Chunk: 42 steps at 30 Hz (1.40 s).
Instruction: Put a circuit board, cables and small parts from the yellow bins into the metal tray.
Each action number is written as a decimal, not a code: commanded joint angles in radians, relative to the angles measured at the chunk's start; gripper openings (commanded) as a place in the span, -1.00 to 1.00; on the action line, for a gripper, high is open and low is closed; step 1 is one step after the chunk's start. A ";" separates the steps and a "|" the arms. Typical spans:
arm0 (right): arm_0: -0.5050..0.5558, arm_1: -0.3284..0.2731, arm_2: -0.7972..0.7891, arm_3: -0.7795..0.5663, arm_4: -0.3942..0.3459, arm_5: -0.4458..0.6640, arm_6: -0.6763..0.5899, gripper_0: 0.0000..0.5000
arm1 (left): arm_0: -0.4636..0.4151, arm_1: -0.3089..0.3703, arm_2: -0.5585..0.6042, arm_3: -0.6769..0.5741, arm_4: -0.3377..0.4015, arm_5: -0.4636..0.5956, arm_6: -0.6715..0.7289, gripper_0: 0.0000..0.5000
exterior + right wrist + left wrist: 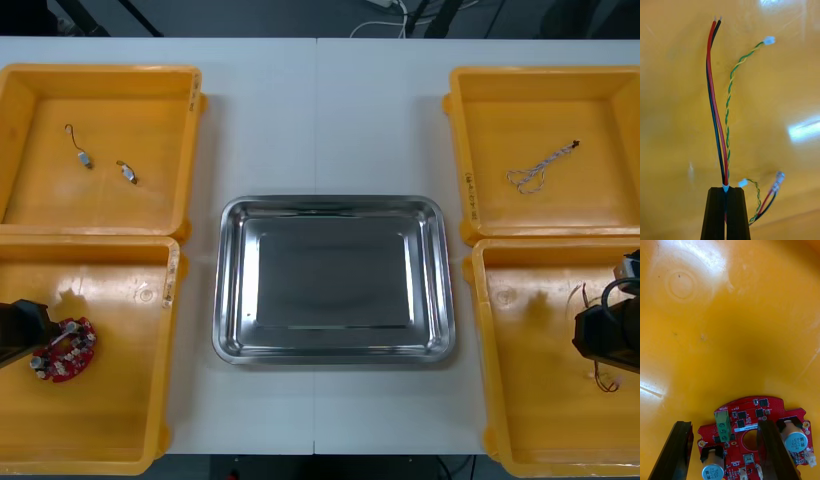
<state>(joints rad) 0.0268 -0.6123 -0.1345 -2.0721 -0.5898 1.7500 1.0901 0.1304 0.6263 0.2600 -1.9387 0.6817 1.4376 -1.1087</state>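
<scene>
Left gripper [724, 425]: low in the left near bin [120, 430], fingers spread wide with nothing clamped.
Circuit board [65, 350]: one round red board, flat on that bin's floor, lying between the spread fingers. One finger crosses over it beside its middle hole and the other stands just off its edge. Whether either touches it cannot be told.
Right gripper [726, 189]: in the right near bin [530, 420], fingers drawn in to a thin slit, pinching the red and black cable [711, 93].
Red and black cable: held at a white sleeve right at the fingertips, running away from them over the bin floor.
Green and yellow twisted cable [729, 101]: just beside the held cable, meeting it at the fingertips. Whether it is pinched too cannot be told.
Metal tray [335, 205]: one, bare and shiny, between the bins, well apart from both grippers.
Bins: four, two at each side.
Small metal parts [126, 172]: two, near each other in the left far bin [100, 75].
Cables: three in all, two at the right gripper and one pale twisted cable [540, 168] in the right far bin [545, 75].
</scene>
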 commanded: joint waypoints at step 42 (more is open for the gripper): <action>-0.252 -0.242 -0.205 -0.166 -0.427 0.170 0.025 -1.00 | 0.054 -0.013 -0.024 -0.006 -0.022 -0.025 0.058 -1.00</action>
<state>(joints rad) -0.1891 -0.8000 -0.3192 -2.2099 -0.9926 1.9149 1.0906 0.1566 0.6239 0.2455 -1.9380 0.6733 1.4289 -1.1087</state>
